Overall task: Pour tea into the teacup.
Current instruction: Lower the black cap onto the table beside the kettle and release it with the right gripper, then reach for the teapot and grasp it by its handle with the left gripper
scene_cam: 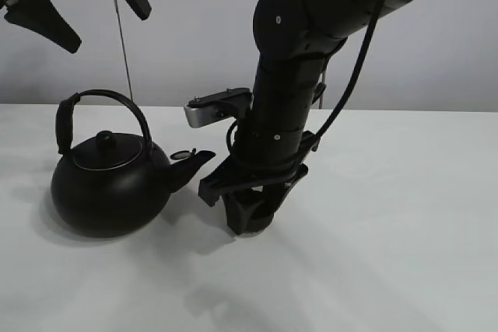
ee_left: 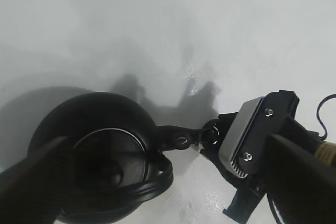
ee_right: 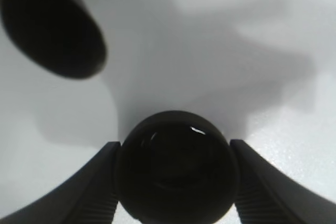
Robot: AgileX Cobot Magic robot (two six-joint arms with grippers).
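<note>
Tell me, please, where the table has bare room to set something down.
Bare table lies right of the right claw and along the near edge, in front of the kettle. Crowded: the gap between the spout and the teacup in that claw.

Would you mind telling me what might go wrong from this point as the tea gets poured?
1. The right hand grips the small glossy black teacup close to the spout of the big round black kettle; tilting the kettle may knock that arm or the cup.
2. The left hand hangs open above the kettle's arched handle; an off-centre grasp might let the kettle swing.
3. The cup's mouth is small, so tea may spill onto the white table.
</note>
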